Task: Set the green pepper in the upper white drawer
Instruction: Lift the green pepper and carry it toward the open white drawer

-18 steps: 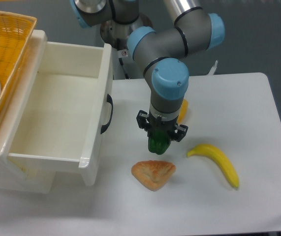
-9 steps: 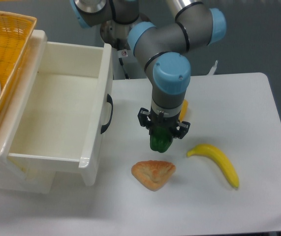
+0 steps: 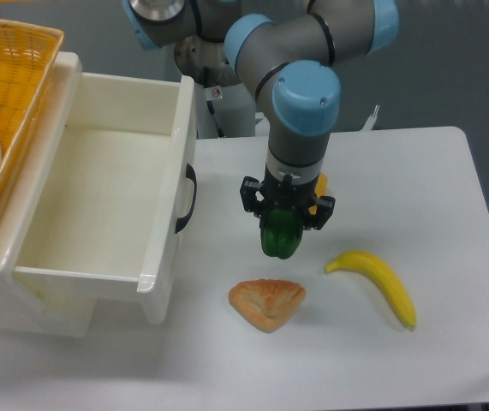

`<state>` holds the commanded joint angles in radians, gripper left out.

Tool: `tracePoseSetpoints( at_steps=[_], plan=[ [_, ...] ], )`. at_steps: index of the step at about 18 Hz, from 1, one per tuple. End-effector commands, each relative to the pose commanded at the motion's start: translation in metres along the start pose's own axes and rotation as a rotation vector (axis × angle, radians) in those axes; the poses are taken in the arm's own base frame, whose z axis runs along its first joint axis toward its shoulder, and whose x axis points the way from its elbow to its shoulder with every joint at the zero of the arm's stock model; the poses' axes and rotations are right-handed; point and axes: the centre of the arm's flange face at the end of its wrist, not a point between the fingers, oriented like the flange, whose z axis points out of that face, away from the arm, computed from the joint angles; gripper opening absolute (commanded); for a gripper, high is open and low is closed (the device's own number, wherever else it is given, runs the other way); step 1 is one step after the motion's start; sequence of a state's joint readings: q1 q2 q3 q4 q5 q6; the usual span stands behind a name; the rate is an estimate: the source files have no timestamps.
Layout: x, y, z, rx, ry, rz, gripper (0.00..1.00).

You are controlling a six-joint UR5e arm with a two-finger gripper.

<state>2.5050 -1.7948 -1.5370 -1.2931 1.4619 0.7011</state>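
Far left, at about 10 o'clock in the view, the yellow woven basket (image 3: 13, 94) overhangs the cabinet; a small white dish with green bits shows at its left edge, too small to identify.

Next to it, the upper white drawer (image 3: 98, 274) stands pulled out, mouth open upward, interior bare as far as can be seen. Its curved black handle (image 3: 188, 199) faces 3 o'clock toward the table (image 3: 398, 360).

Centre: the gripper (image 3: 283, 235) points straight down from the wrist, its jaws clamped on the green pepper (image 3: 279, 241). The pepper hangs in the grip; judging by the gap to the items below it, it appears clear of the tabletop, though contact cannot be ruled out from this single view. A sliver of yellow-orange, presumably the other pepper (image 3: 319, 186), peeks out behind the wrist at 1 o'clock from the gripper.

Below the gripper, at 6 o'clock, lies a triangular pastry (image 3: 266, 303). At 4 o'clock from the gripper lies the banana (image 3: 381, 281), well apart from the pastry.

Step in hand, by my reading: grasp done, lift under way; transport not yet begun. The pepper sits well to the 3 o'clock side of the drawer front.

Next move calls for: enough height to clear the drawer's front panel and handle, then travel toward 9 o'clock until the pepper is over the drawer cavity, then release.
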Motion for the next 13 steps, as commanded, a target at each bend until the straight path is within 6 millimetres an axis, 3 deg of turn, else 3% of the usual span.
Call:
tracePoseSetpoints(
  at_steps=[4, 7, 13],
  plan=[
    [0.004, 0.003, -0.012, 0.021, 0.009, -0.071, 0.45],
    [0.008, 0.011, -0.032, 0.065, 0.049, -0.141, 0.45],
    [0.031, 0.019, -0.061, 0.107, 0.141, -0.275, 0.45]
  ],
)
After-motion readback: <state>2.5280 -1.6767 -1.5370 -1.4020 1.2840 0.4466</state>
